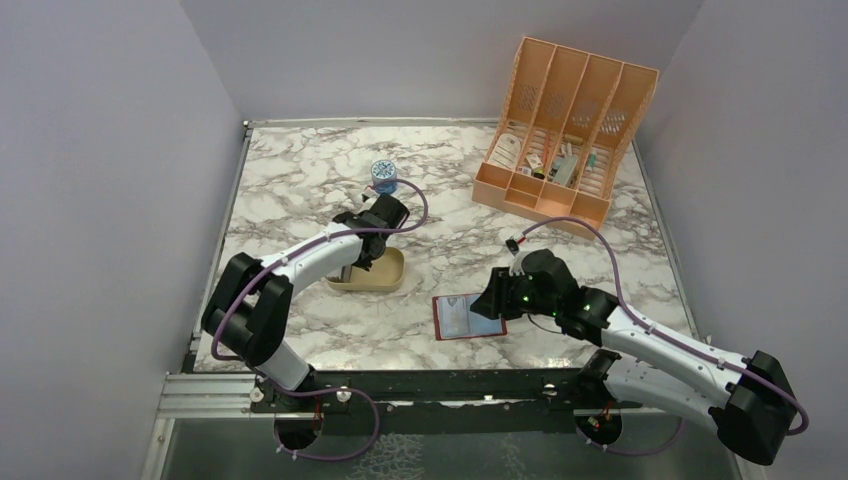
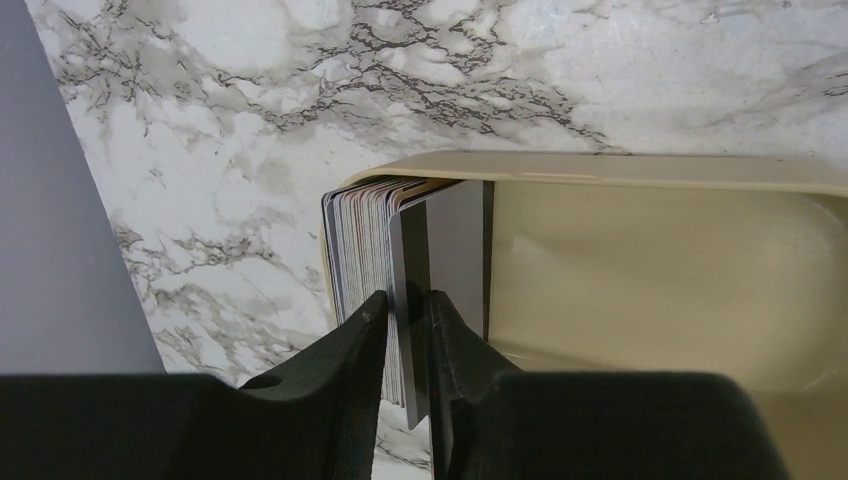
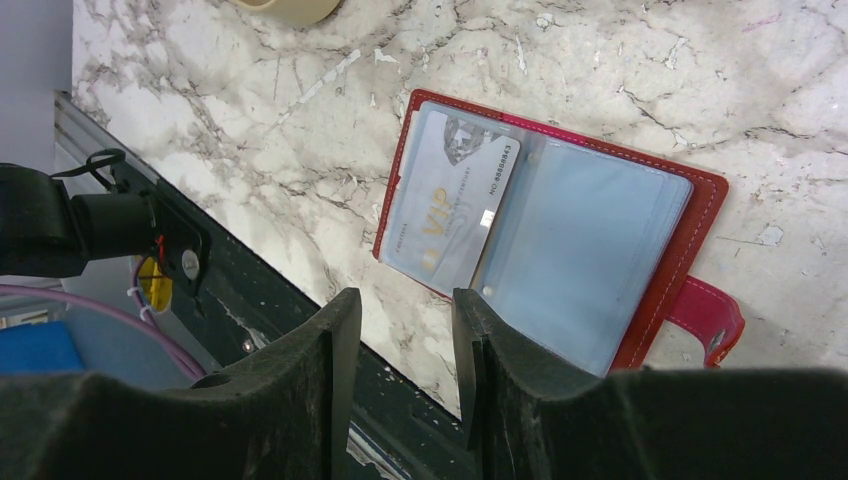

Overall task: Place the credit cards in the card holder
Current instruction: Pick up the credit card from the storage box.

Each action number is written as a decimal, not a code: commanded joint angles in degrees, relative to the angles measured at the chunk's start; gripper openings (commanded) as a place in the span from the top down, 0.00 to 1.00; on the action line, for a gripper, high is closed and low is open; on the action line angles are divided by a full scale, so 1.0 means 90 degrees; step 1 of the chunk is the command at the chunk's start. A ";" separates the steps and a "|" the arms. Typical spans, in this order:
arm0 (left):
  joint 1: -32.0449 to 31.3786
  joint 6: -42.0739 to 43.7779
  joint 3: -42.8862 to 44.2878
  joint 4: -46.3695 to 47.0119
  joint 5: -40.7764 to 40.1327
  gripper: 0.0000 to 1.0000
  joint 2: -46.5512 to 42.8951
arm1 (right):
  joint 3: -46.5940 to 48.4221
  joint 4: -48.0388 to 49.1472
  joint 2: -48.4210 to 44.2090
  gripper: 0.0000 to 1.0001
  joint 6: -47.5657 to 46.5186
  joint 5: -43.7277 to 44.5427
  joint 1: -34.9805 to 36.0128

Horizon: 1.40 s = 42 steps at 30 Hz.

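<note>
A stack of greyish credit cards (image 2: 365,240) stands on edge at the left end of the tan tray (image 2: 650,250). My left gripper (image 2: 408,300) is closing on one grey card (image 2: 445,240) at the stack's right side. In the top view the left gripper (image 1: 362,245) is over the tray (image 1: 385,275). The dark red card holder (image 1: 467,315) lies open on the table, pale blue pockets up. One pale card (image 3: 450,195) sits in its left pocket (image 3: 440,200). My right gripper (image 3: 405,310) is open and empty just above the holder's near edge (image 3: 560,240).
A peach slotted organizer (image 1: 560,120) with small items stands at the back right. A small blue-capped bottle (image 1: 383,176) stands behind the tray. The table's dark front rail (image 1: 440,385) runs just below the holder.
</note>
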 commanded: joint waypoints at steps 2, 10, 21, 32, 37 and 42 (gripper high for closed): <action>0.0028 -0.0082 0.0172 -0.0166 0.0507 0.80 -0.0319 | -0.0007 0.0042 -0.0030 0.61 -0.0038 0.0026 0.0040; 0.0028 -0.0281 0.0259 -0.0157 0.1412 0.97 -0.0704 | -0.0072 -0.0205 -0.0093 0.61 -0.0008 0.0136 0.0045; 0.0028 -0.0193 0.0111 0.0003 0.1269 0.84 -0.1016 | -0.0041 -0.0431 -0.0060 0.61 0.0084 0.0307 0.0041; 0.0030 0.0086 0.0078 -0.0005 0.0362 0.60 -0.0337 | 0.0041 -0.0292 0.0033 0.61 0.0084 0.0206 0.0040; 0.0038 0.0079 0.0082 -0.0018 0.0005 0.57 -0.0282 | 0.0058 -0.0264 0.0037 0.61 -0.0022 0.0228 0.0040; 0.0038 0.0077 0.0054 -0.0072 -0.0148 0.57 -0.0117 | 0.0062 -0.0223 0.0031 0.61 -0.0050 0.0213 0.0037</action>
